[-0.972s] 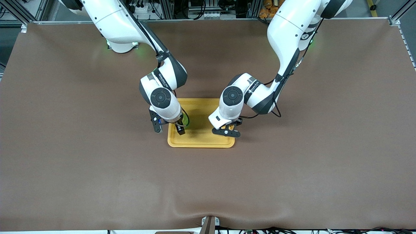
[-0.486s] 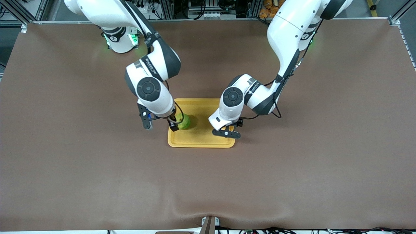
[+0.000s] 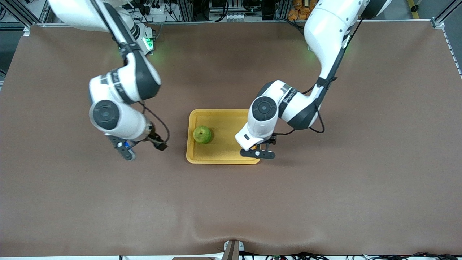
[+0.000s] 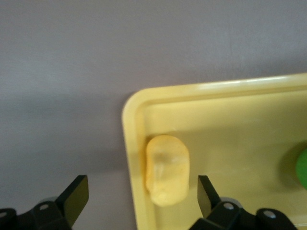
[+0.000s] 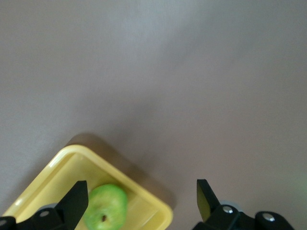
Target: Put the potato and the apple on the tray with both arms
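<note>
The yellow-orange tray [image 3: 223,157] lies mid-table. The green apple [image 3: 202,134] rests on it, at the side toward the right arm's end. My right gripper [image 3: 143,150] is open and empty above the table beside the tray, toward the right arm's end; its wrist view shows the apple [image 5: 106,206] and a tray corner [image 5: 158,207]. My left gripper [image 3: 257,151] hangs open over the tray corner toward the left arm's end. There the potato [image 4: 167,170] lies free against the tray rim [image 4: 129,124], below my open left gripper [image 4: 141,201]. The front view hides the potato under the left hand.
The brown table mat [image 3: 325,187] spreads around the tray on all sides. A small bracket [image 3: 231,249] sits at the table edge nearest the front camera.
My right gripper rose from the apple, which now rests on the tray, and swung away toward the right arm's end. My left gripper shifted slightly over its tray corner.
</note>
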Action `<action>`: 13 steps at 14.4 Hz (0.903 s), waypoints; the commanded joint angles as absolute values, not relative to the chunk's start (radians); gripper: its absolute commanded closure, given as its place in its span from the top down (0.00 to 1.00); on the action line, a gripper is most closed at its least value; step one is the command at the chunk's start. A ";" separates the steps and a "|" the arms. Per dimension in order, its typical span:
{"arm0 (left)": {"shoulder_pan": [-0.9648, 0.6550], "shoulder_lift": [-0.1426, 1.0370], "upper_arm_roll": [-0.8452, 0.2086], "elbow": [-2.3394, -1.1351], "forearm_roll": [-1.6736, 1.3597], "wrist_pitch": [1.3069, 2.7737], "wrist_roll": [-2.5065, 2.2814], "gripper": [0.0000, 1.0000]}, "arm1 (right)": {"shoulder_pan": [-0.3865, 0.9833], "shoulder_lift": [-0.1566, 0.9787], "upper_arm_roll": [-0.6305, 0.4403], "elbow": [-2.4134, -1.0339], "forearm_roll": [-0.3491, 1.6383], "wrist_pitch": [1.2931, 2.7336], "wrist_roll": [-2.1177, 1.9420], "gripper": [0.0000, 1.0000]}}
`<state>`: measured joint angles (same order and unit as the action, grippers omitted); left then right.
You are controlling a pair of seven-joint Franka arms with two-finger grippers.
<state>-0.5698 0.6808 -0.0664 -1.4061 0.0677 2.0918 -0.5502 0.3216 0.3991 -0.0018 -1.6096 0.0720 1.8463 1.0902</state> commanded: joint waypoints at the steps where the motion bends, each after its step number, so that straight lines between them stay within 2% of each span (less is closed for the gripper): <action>1: -0.528 0.611 -0.066 -1.411 0.087 2.034 -0.560 1.00 | 0.258 0.339 0.012 -1.628 0.086 1.813 0.938 1.00; 7: -0.431 0.511 -0.066 -1.414 0.089 1.935 -0.554 1.00 | 0.135 0.238 0.015 -1.654 0.109 1.776 0.625 1.00; 13: -0.319 0.414 -0.067 -1.414 0.091 1.804 -0.541 1.00 | 0.023 0.131 0.015 -1.652 0.117 1.681 0.289 1.00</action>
<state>-0.3452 0.4642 -0.0595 -1.3980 0.0741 1.8464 -0.5427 0.0709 0.1943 -0.0018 -1.6177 0.0961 1.7053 0.3893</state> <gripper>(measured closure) 0.000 0.000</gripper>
